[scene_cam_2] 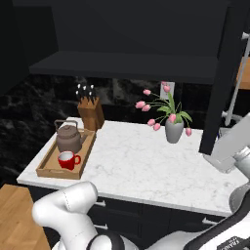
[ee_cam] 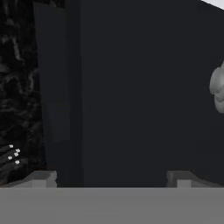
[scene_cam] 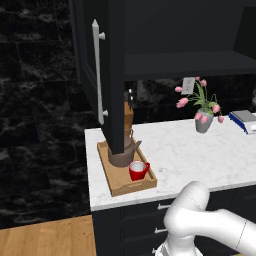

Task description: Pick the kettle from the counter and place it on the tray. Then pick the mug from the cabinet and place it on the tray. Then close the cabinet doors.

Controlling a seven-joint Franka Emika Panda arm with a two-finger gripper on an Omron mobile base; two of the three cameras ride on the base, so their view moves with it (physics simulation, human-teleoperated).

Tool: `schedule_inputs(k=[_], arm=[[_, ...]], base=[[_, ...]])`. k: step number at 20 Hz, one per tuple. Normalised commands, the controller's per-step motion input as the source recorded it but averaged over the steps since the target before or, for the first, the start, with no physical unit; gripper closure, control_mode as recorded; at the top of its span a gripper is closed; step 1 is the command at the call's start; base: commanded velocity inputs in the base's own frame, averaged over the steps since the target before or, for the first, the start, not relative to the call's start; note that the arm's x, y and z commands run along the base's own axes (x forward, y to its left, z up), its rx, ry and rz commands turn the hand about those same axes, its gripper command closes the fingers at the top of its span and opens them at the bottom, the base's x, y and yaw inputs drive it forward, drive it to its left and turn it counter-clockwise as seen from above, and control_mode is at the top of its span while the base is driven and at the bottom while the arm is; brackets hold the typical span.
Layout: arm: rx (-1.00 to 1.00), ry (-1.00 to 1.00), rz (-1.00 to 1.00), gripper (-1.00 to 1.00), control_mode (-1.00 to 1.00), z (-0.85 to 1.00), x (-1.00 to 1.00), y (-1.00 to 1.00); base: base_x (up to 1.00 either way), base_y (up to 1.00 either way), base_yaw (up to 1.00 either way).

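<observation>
The light-wood tray (scene_cam: 116, 186) (scene_cam_2: 47, 167) lies at the left end of the marble counter (scene_cam: 190, 150) (scene_cam_2: 141, 166). The brown kettle (scene_cam: 126, 154) (scene_cam_2: 68, 138) stands on its far half, partly hidden by the open left cabinet door (scene_cam: 107, 75) in the left base view. The red mug (scene_cam: 138, 170) (scene_cam_2: 69, 160) stands on its near half. The cabinet (scene_cam_2: 132, 34) is open, its shelf (scene_cam: 185, 64) bare. The right door (scene_cam_2: 220, 83) is swung out, and my wrist is by its lower end. My gripper (ee_cam: 111, 179) is open, holds nothing, and faces a dark door panel (ee_cam: 131, 87) close up.
A wooden knife block (scene_cam: 128, 114) (scene_cam_2: 91, 113) stands behind the tray. A grey vase with pink tulips (scene_cam: 204, 121) (scene_cam_2: 174, 130) is mid-counter at the back. A blue and white object (scene_cam: 244, 120) lies at the right. Dark drawers (scene_cam: 135, 220) run below the counter.
</observation>
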Motion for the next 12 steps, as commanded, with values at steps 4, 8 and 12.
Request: schedule_inputs(k=[4, 8, 12], arm=[[-0.10, 0.00, -0.17, -1.00, -1.00, 0.00, 0.57, 0.76], [-0.07, 0.02, -0.16, -1.00, -1.00, 0.00, 0.70, 0.70], [-0.06, 0.02, -0.17, -1.00, -1.00, 0.00, 0.81, 0.65]], base=[[0.00, 0.00, 0.00], [0.00, 0.00, 0.00], [0.00, 0.00, 0.00]])
